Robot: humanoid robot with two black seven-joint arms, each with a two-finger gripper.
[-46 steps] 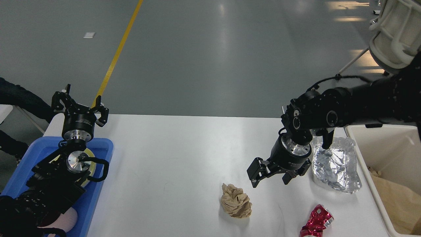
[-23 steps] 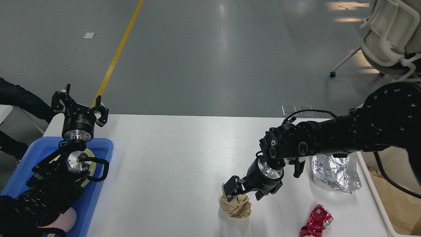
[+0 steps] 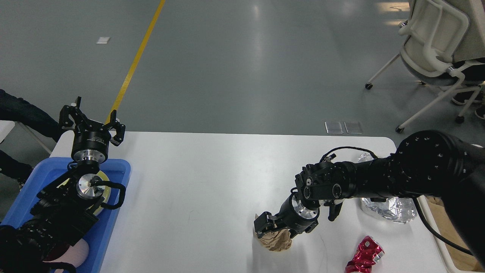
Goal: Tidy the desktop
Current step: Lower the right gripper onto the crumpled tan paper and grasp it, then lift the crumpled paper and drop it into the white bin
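The desktop (image 3: 212,182) is a wide, smooth white rectangular tabletop — rounded corners, level, spanning the view's lower half — with faint dark scuffs.

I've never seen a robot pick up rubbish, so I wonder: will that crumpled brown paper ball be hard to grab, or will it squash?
The crumpled brown paper ball will probably give under the right gripper, since its folds look loose. It is likely very light, being just wadded paper. Its lumpy shape sits flat on the desktop, so rolling away seems unlikely.

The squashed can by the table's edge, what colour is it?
The squashed can is shiny red with silvery patches, seen in the head view, the only one here.
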